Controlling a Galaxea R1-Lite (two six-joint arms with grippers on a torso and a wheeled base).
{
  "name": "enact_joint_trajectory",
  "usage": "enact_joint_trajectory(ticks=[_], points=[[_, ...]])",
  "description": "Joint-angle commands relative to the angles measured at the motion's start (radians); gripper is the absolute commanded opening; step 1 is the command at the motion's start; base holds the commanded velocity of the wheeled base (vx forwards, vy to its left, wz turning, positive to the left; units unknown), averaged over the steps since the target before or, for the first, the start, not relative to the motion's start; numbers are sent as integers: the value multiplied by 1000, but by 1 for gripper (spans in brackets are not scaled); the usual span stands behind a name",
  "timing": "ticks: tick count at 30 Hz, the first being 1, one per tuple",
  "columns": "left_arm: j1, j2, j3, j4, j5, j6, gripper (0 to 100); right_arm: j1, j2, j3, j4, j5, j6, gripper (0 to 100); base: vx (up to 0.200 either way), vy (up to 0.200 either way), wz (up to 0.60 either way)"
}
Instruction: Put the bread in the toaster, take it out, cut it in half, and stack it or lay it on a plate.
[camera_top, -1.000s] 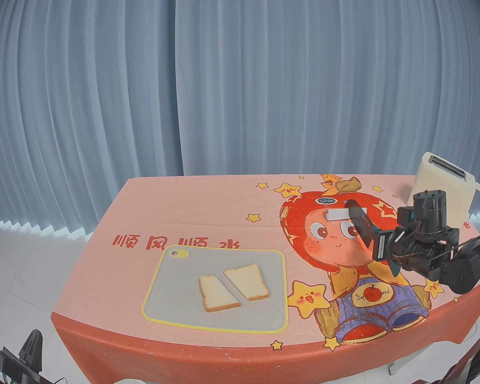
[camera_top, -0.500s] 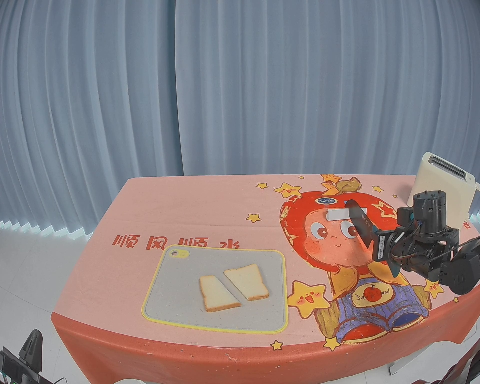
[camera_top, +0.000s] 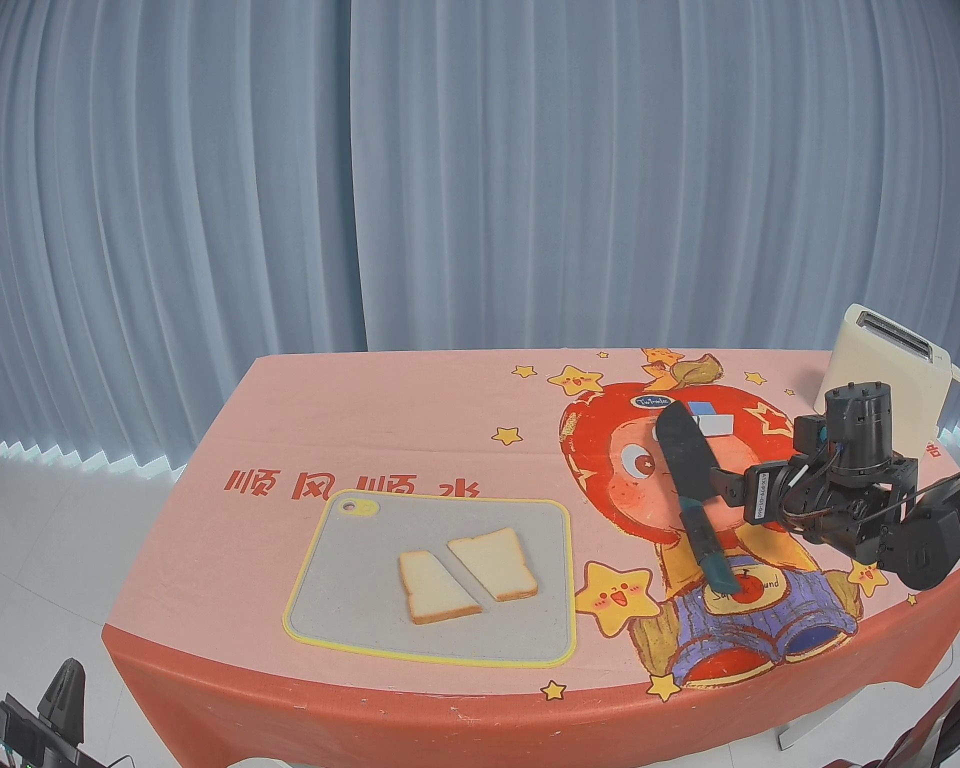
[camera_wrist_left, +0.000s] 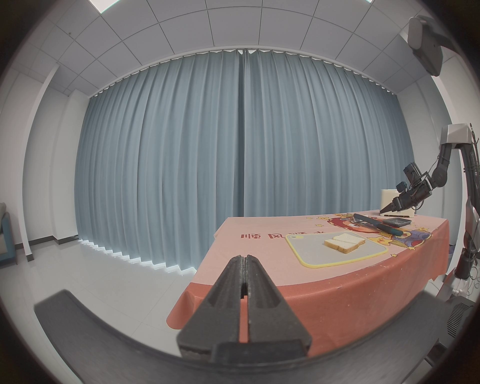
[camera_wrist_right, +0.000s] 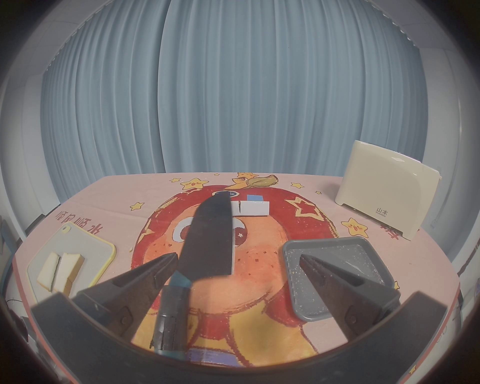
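Knife (camera_top: 695, 495) dropped from right tool (camera_wrist_right: 237, 259), lies flat right of cutting board, cutting done; that tool spread, likely freed for bread halves (camera_top: 437, 590). Left tool (camera_wrist_left: 243, 265) pressed together.

Bench cloth (camera_top: 400, 420): salmon, red cartoon figure, yellow stars; cutting board (camera_top: 345, 590): grey, yellow rim; bread (camera_top: 437, 590): pale, tan crust; knife (camera_top: 688, 462): black blade, teal handle; toaster (camera_top: 890, 368): cream.

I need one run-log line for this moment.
bread: two halves on board | knife: lying on table, ungripped | right claw: open | left claw: shut, off table
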Motion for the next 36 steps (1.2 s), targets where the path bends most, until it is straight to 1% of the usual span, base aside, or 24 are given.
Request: enact_joint_trajectory(ticks=[1,11,19,26,36], points=[[0,-13,18,0,0,-2,0,0,-2,1,0,0,-1,100,0,0,0],[1,-12,18,0,0,0,0,6,-2,0,0,-2,-2,100,0,0,0],[1,-12,18,0,0,0,0,62,-15,21,0,-6,-2,100,0,0,0],[0,-12,18,0,0,-2,0,66,-15,21,1,-8,-4,100,0,0,0],[1,-13,18,0,0,0,0,95,-20,35,1,-9,-4,100,0,0,0]])
